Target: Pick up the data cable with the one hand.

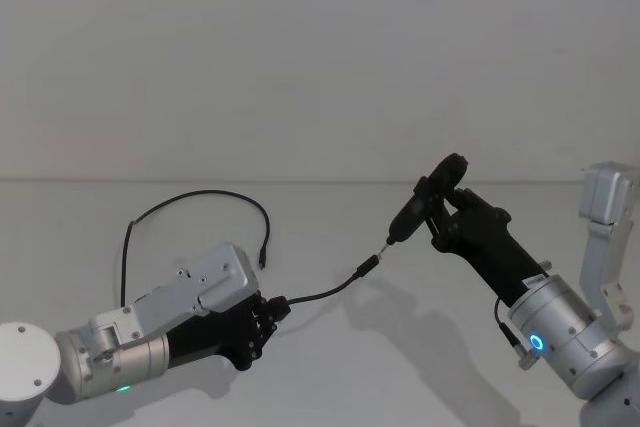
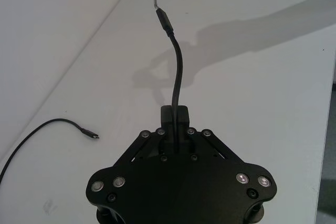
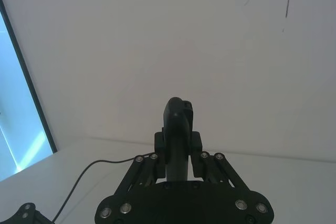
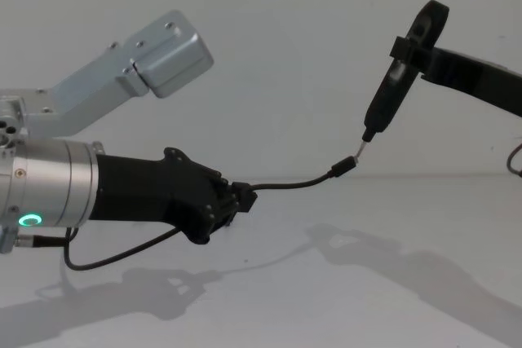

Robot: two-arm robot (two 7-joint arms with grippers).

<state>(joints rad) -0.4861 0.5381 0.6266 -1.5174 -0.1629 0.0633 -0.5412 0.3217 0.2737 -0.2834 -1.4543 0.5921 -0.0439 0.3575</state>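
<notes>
Left gripper, black and angular on its silver cylinder with a green ring light, is clamped on one thin black flexible data cable in my head view; the cable's near plug meets the metal tip of a slim black tool pinched in the right gripper. Left wrist view: two fingers closed around the cable, its second plug lying on the matte white table. Chest view: cable arches off the table.
</notes>
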